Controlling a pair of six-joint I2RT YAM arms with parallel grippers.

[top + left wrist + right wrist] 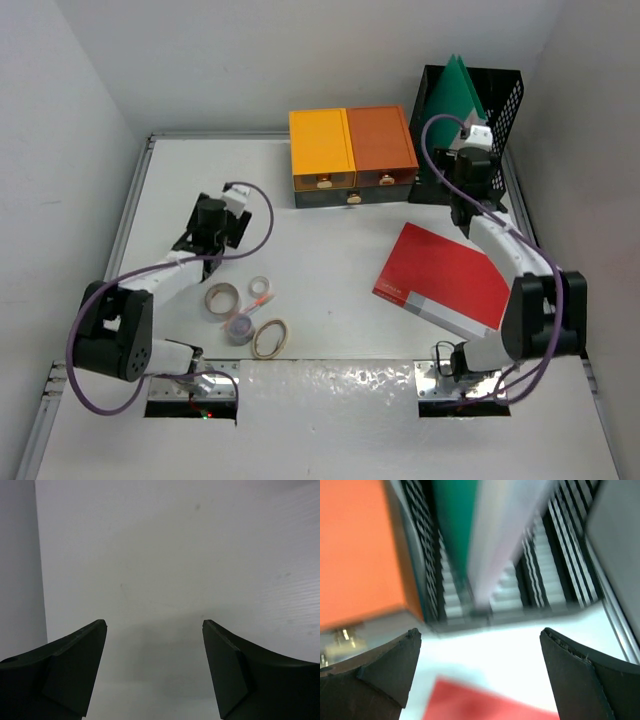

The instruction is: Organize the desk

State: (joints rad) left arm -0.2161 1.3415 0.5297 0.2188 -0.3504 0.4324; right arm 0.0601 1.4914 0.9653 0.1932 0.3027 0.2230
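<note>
Drawer unit at back of desk, rack just right, booklet before them, tape rolls front-left.

At lower left of the overhead view, the left arm: standing up from its base, folded sharply at the elbow, stretched up and right toward left of centre, wrist tipped downward. Seen from that wrist, the left gripper spread wide, dark fingers at the bottom corners. At lower right, the right arm: leaning up and left into the upper right of the frame. There, the right gripper, likewise parted wide.
</note>
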